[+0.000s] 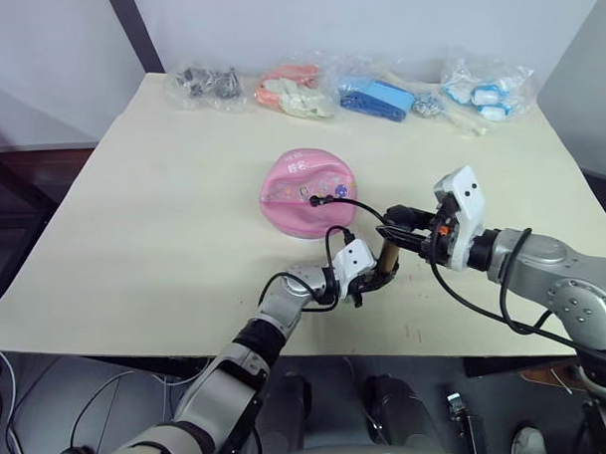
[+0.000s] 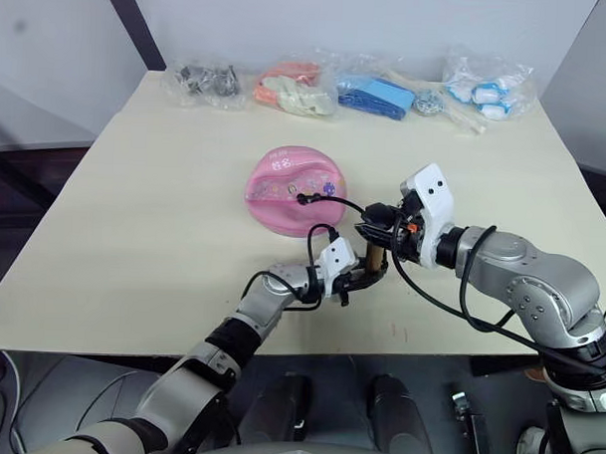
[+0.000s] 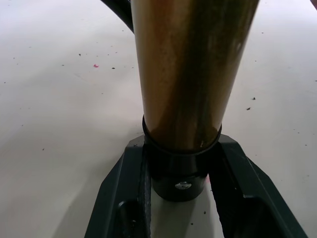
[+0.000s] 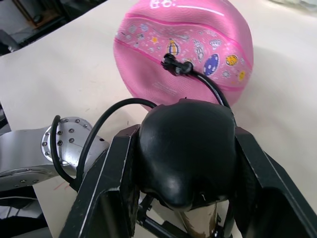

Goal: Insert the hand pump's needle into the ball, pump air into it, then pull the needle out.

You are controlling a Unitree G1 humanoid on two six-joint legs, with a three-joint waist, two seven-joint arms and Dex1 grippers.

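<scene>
On the cream desk [image 1: 134, 231], toward the near edge, the left pincer [image 1: 369, 281] is clenched on the lower black end of the hand pump [image 1: 386, 258], its two black fingers [image 3: 124, 198] pressed against either side of the collar below the gold-bronze tube, which stands upright just off the desk surface. Behind it, near the middle of the desk, lies the ball [image 1: 309, 194], pink with small printed pictures and visibly dented-flat, not yet round. The pump's thin black hose [image 1: 359, 203] arcs from the pump over to the ball's top, where its tip sits at the black valve hole; the needle [image 4: 171, 62] itself is too small to make out, but it appears to be seated in the valve. To the right, the right pincer [image 1: 402, 228] is closed around the black T-handle [image 4: 185, 148] at the top of the pump, fingers on both sides of it. The insertion looks done and the pumping step is in hand. The next move likely calls for the right arm to work the handle up and down along the tube's axis while the left holds the base steady, without tugging the hose. Bagged items [image 1: 298, 95] lie along the far edge, side by side.
</scene>
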